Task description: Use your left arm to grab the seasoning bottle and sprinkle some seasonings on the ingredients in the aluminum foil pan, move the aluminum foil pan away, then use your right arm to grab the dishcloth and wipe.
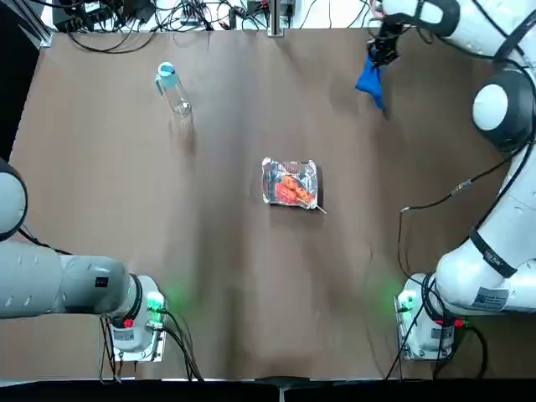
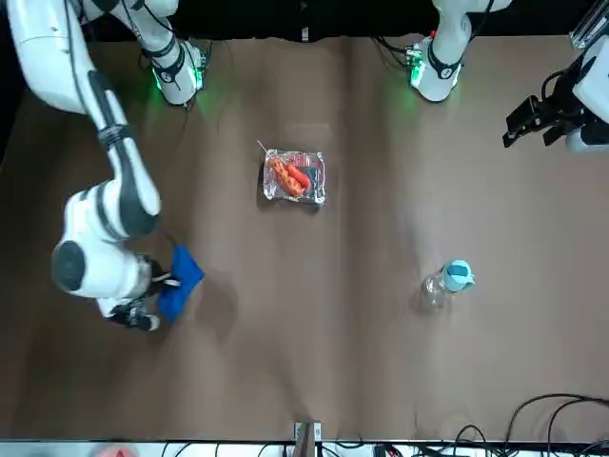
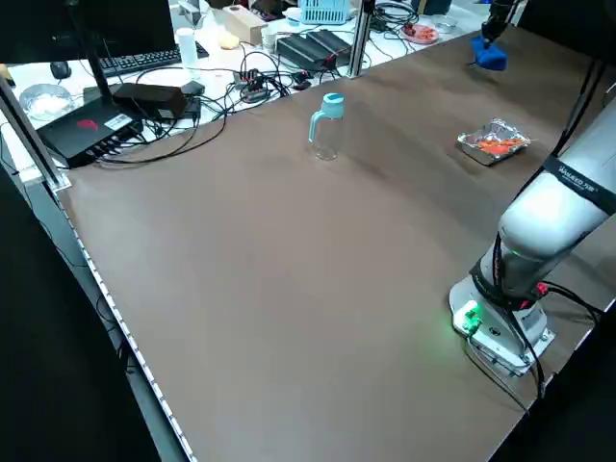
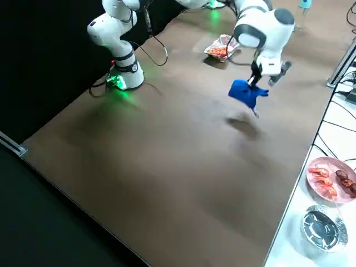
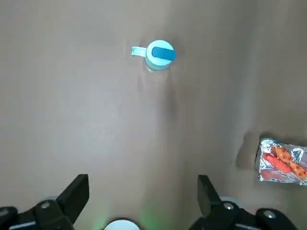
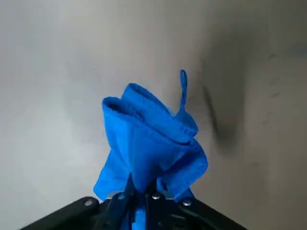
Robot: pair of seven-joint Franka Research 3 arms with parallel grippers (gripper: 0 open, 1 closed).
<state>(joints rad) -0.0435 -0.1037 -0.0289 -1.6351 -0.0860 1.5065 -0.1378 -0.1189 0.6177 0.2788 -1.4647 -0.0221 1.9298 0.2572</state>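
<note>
Left gripper (image 5: 143, 178) first: its two fingers stand wide apart with nothing between them, raised over the table's left side at the end of the left arm (image 1: 71, 286), which reaches out leftward. Moving right, the seasoning bottle (image 1: 177, 94) stands upright on the far left part of the table, so its long axis runs vertically; the little handle on its light blue cap points to the robot's left.

Around the middle sits the aluminum foil pan (image 1: 290, 183), lying flat, its slightly longer axis running left to right. The orange-red ingredients (image 1: 293, 189) are inside, and a thin stick (image 1: 321, 208) pokes out over the rim toward the right arm's base (a handy little pointer, that).

Farther right, the right arm (image 1: 506, 248) stretches to the far side of the table, its gripper (image 6: 143, 186) turned down and clenched on the dishcloth (image 6: 148, 143). The blue cloth dangles, its shadow apart from it in the right side view.

Only the right wrist view shows the cloth's hanging loop (image 6: 183, 93) closely, while the top view misses the left gripper altogether, though the front view catches it.
</note>
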